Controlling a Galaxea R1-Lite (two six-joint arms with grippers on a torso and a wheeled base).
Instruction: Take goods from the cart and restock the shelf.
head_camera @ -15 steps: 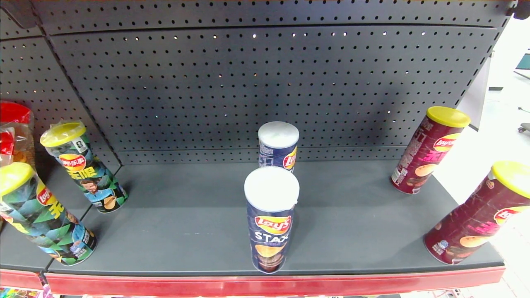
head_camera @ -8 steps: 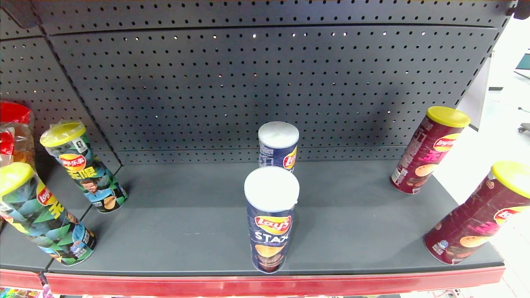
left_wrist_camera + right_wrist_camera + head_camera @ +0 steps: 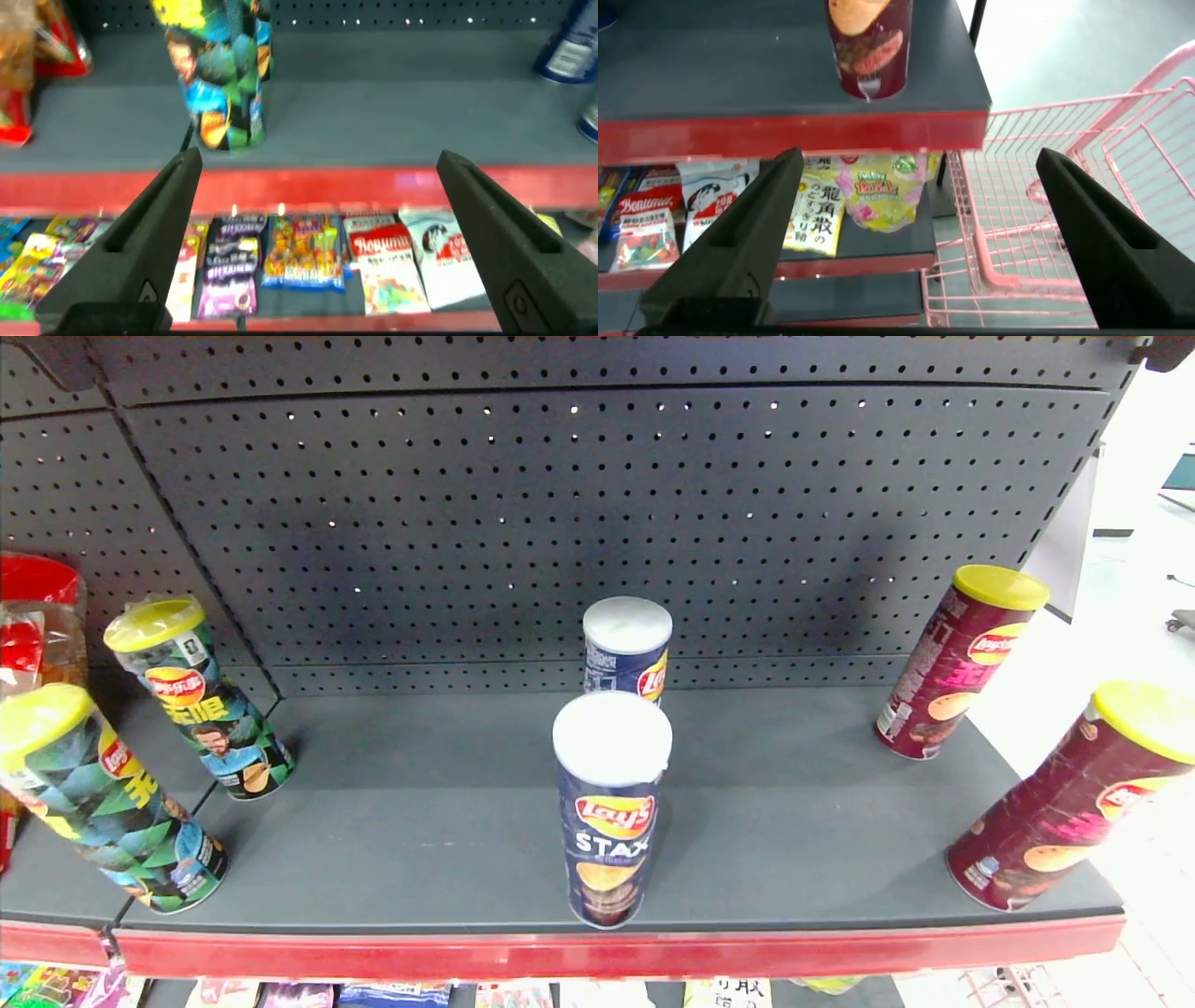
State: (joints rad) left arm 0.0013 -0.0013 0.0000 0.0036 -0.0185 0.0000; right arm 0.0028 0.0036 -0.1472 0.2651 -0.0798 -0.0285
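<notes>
Both my pincers are open and empty. The left pincer (image 3: 320, 159) hangs in front of the shelf's (image 3: 448, 831) red lip, with a green can (image 3: 220, 75) standing above it near the front edge. The right pincer (image 3: 920, 154) sits low by the shelf's right end, with a maroon can (image 3: 868, 47) above it and the pink cart (image 3: 1036, 168) off to its side. I can't make out any goods in the part of the cart that shows.

The main risk, as I judge it, is at that right corner. The maroon can stands close to the lip, so if my right arm swings or rises carelessly on its way to or from the cart, it could knock the can to the floor. Open fingers could also snag in the cart's wire.

The front blue can (image 3: 611, 821) also stands right at the lip, with another (image 3: 627, 658) behind it. These cans are tall and narrow and will probably topple at a nudge. A new can brought in too low could clip the lip or push a neighbour over. The gaps between the rows look safest.
</notes>
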